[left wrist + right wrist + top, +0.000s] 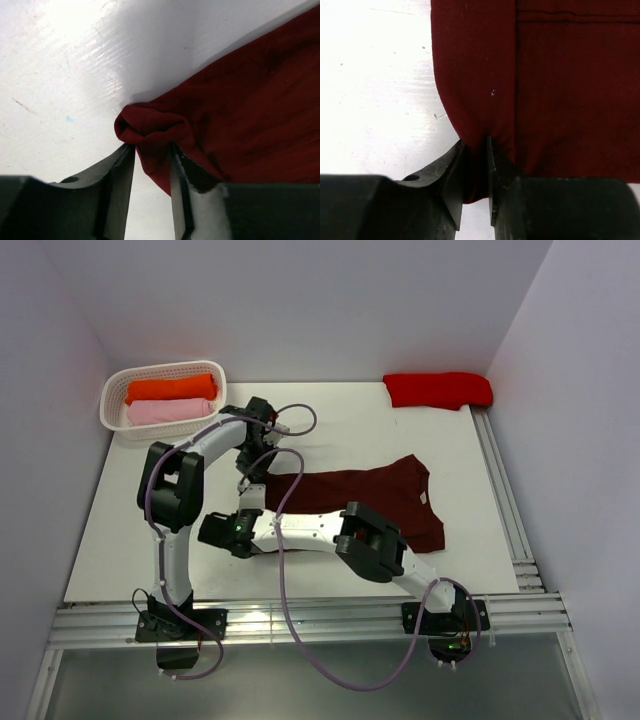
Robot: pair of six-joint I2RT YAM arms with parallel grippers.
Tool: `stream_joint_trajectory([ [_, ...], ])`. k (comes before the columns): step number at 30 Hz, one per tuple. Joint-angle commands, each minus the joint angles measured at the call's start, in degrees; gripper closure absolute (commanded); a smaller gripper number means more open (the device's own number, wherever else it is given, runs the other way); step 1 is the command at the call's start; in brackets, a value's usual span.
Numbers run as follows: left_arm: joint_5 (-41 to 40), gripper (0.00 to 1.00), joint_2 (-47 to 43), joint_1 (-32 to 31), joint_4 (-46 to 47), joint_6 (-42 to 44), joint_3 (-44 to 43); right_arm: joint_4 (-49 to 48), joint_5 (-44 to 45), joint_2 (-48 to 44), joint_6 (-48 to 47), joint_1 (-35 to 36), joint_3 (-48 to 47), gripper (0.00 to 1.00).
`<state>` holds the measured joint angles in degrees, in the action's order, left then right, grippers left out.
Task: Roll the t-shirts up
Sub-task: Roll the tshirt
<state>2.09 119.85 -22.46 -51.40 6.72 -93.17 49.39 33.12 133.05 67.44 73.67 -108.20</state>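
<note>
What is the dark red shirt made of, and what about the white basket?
The maroon t-shirt looks like soft matte knit cloth, probably cotton: it bunches and wrinkles. The white basket looks like hard plastic, its walls a lattice of little holes.

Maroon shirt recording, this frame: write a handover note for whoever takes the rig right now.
Left gripper: fingers either side of the bunched corner of the maroon shirt; grip not confirmed.
Right gripper: closing on the shirt's edge fold.
Maroon shirt lies flat mid-table, both arms at its left end, no roll formed.
Done: orange roll and pink roll in the basket.
Left: roll the maroon shirt, then the red shirt at the far right corner.
</note>
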Motion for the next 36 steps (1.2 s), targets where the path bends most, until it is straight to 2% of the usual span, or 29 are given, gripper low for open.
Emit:
stream_joint_trajectory([
  [1,1.9,0.61,-0.9,-0.2,-1.3,0.6,-3.7,-8.8,-5.7,-2.7,1.4,0.4,8.1,0.74],
  [5,5.6,0.48,-1.2,0.4,-3.4,1.5,-6.8,-28.4,-8.8,-12.0,1.8,-0.6,23.6,0.78],
  [8,9.4,0.43,-1.1,1.5,-5.5,2.1,-10.1,-40.1,-11.0,-17.2,3.5,-1.4,32.6,0.8],
  [13,15.6,0.4,-1.3,3.4,-7.6,1.8,-14.6,-55.3,-14.6,-23.1,7.6,-3.4,45.4,0.81],
  [19,22.3,0.38,-3.9,7.4,-8.7,2.5,-15.4,-73.1,-18.8,-25.0,14.9,-5.8,55.6,0.83],
  [23,29.9,0.38,-6.1,11.6,-9.6,5.6,-11.4,-86.3,-21.1,-24.9,19.8,-7.0,63.6,0.84],
  [30,37.7,0.37,-8.0,13.9,-7.1,12.8,1.8,-96.9,-23.4,-22.8,25.7,-8.3,68.8,0.85],
  [36,38.8,0.36,-8.5,13.8,2.0,11.0,10.3,-103.4,-24.1,-20.5,29.4,-8.6,71.6,0.86],
])
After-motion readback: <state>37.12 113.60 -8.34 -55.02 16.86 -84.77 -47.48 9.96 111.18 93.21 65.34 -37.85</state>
